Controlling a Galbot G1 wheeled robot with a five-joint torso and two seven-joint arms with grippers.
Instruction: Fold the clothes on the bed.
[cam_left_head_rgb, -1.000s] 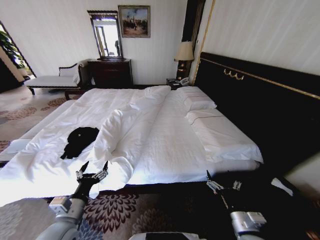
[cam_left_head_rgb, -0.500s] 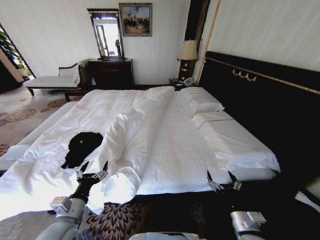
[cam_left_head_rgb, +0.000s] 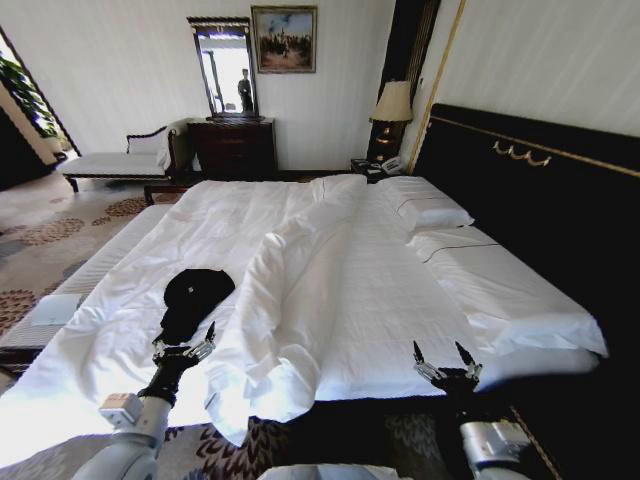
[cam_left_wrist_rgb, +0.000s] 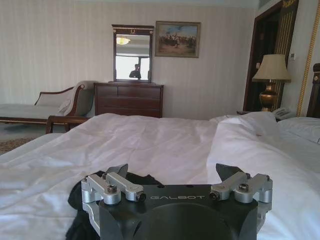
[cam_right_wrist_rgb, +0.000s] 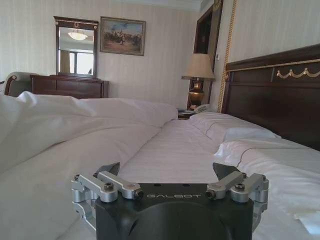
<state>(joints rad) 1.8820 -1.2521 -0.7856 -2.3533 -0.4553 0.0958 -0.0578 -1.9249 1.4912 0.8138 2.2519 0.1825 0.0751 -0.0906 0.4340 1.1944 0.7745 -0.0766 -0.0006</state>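
The clothes (cam_left_head_rgb: 192, 297), a crumpled black T-shirt, lie on the left half of the bed (cam_left_head_rgb: 360, 290), beside a long ridge of bunched white duvet (cam_left_head_rgb: 262, 300). My left gripper (cam_left_head_rgb: 184, 338) is open, held just off the near edge of the shirt with nothing between its fingers. The left wrist view has the black fabric (cam_left_wrist_rgb: 145, 179) right behind the open left gripper (cam_left_wrist_rgb: 172, 172). My right gripper (cam_left_head_rgb: 439, 357) is open over the bed's near right edge, far from the shirt. In the right wrist view the right gripper (cam_right_wrist_rgb: 166, 170) faces bare white sheet toward the pillows (cam_right_wrist_rgb: 235, 131).
A tall dark headboard (cam_left_head_rgb: 540, 200) runs along the right. A dresser with mirror (cam_left_head_rgb: 232, 145), a pale bench (cam_left_head_rgb: 115, 162) and a bedside lamp (cam_left_head_rgb: 392, 105) stand beyond the bed. Patterned carpet (cam_left_head_rgb: 45, 235) lies on the left. A person's reflection shows in the mirror (cam_left_wrist_rgb: 134, 55).
The whole head view has shifted: the camera has come closer to the bed, so the shirt and duvet sit nearer my grippers. Both grippers stay open in the same pose.
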